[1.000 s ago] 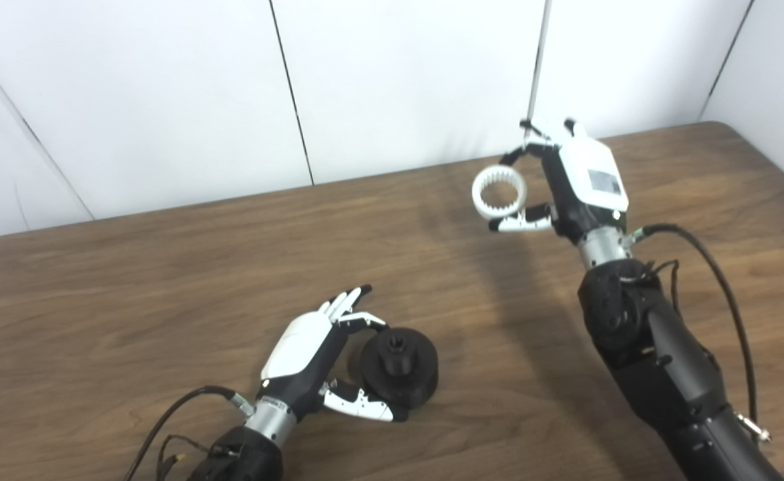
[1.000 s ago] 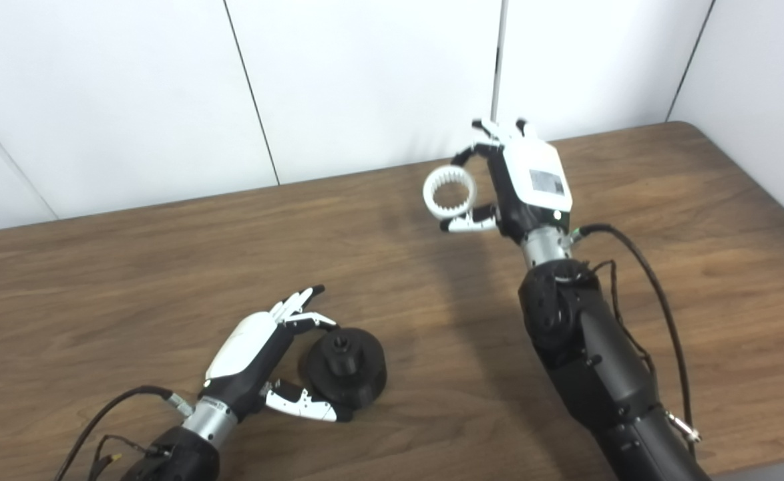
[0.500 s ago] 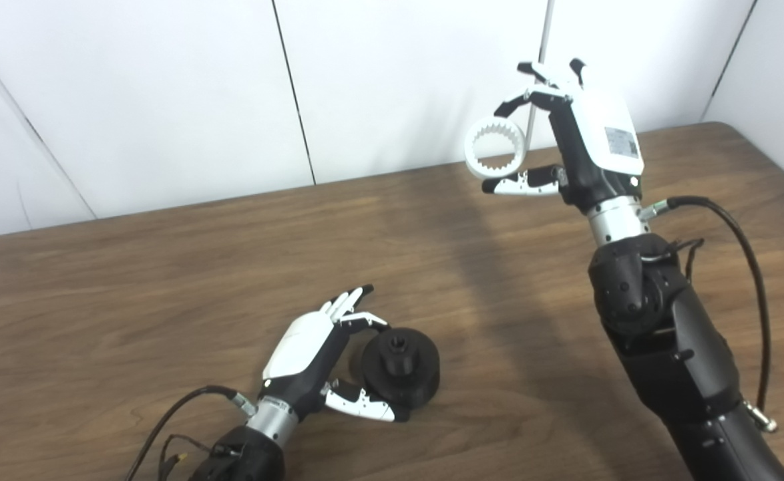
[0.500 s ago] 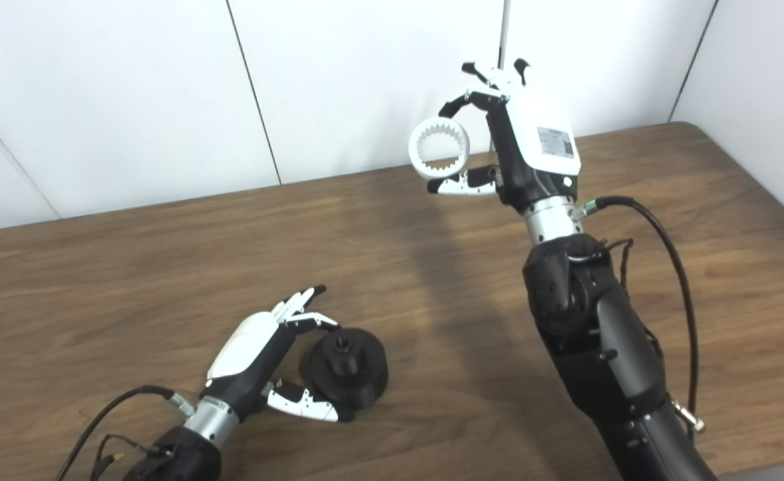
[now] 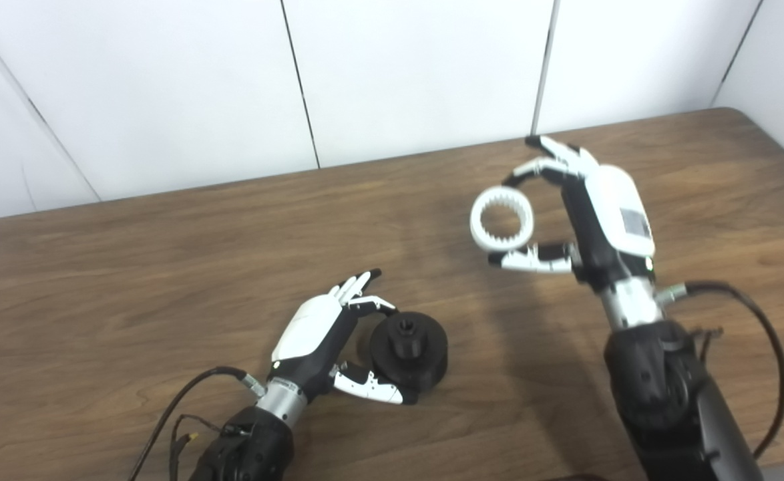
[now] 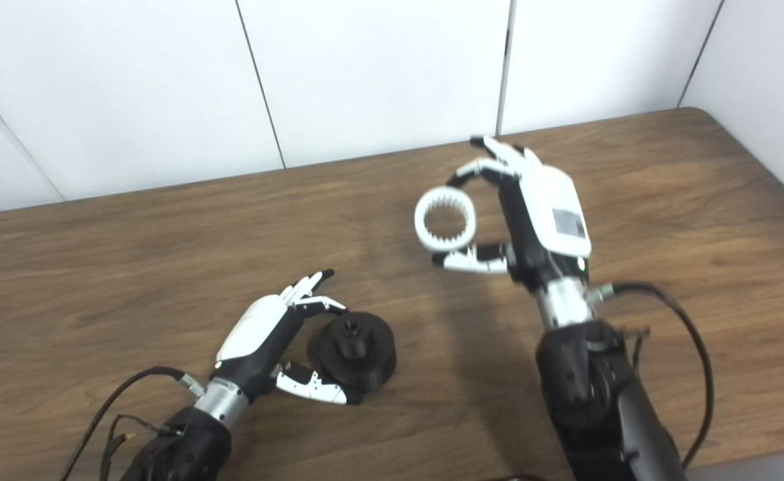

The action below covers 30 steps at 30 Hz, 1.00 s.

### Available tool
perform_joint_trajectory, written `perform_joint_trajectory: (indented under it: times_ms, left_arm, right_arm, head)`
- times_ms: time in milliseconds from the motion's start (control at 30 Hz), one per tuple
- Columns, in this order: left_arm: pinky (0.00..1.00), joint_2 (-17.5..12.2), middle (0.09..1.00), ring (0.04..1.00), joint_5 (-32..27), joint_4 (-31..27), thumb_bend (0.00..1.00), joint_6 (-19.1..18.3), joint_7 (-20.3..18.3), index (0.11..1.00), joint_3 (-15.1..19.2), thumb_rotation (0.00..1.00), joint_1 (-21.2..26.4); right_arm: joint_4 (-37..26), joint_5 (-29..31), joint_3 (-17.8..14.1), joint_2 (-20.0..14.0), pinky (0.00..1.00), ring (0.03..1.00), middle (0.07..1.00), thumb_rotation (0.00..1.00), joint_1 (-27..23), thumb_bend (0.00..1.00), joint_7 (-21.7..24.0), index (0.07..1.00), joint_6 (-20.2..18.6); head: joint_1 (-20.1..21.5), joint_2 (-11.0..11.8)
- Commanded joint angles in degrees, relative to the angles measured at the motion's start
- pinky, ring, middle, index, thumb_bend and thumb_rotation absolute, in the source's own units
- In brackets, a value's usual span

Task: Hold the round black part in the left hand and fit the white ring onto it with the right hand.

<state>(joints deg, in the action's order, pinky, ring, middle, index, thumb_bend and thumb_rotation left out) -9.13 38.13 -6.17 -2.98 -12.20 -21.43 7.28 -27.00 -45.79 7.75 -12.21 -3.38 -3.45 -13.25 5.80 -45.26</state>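
Note:
The round black part (image 5: 410,350) sits on the wooden table (image 5: 131,267) near the front, a small hub with a hole on top. My left hand (image 5: 328,347) cups it from the left, thumb under its front edge and fingers at its back; the part rests on the table. The white ring (image 5: 501,219), toothed inside, hangs in the air to the right. My right hand (image 5: 582,214) is shut on it, pinching it between thumb below and fingers above. Ring and black part are well apart.
White wall panels (image 5: 419,67) stand behind the table's far edge. Cables (image 5: 752,334) trail from both wrists. The table's right edge (image 6: 766,167) runs close to a side wall.
The right hand, having lifted the ring high, has now come toward me with it. The left hand and black part have stayed put; the camera shifted slightly.

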Motion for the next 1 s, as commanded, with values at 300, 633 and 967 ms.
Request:
perform_joint_trajectory:
  times_ms: [300, 633, 967]
  left_arm:
    - [1.0, 2.2, 1.0, 1.0, 2.4, -0.8, 0.97, -1.5, 1.0, 0.598, -0.6, 0.38, 4.1]
    - [1.0, 2.7, 1.0, 1.0, 2.7, -1.3, 0.97, -2.1, 1.0, 0.593, -0.7, 0.36, 3.9]
    - [1.0, 1.9, 1.0, 1.0, 2.2, -0.9, 0.97, -1.5, 1.1, 0.593, -0.6, 0.37, 3.9]
  right_arm:
    - [-5.0, 3.0, 0.2, 1.3, 0.95, 0.874, 0.865, 0.15, 4.4, 0.52, 0.8, 0.494, 6.0]
    - [-4.3, 3.5, 1.7, 2.7, 0.93, 0.866, 0.86, 0.15, 6.3, 0.52, 0.9, 0.494, 8.3]
    - [-3.4, 3.6, 4.1, 4.4, 0.96, 0.871, 0.862, 0.15, 6.3, 0.52, 2.2, 0.494, 9.8]
  head:
    - [-9.7, -1.1]
    - [-9.2, -1.4]
    - [-8.6, -1.7]
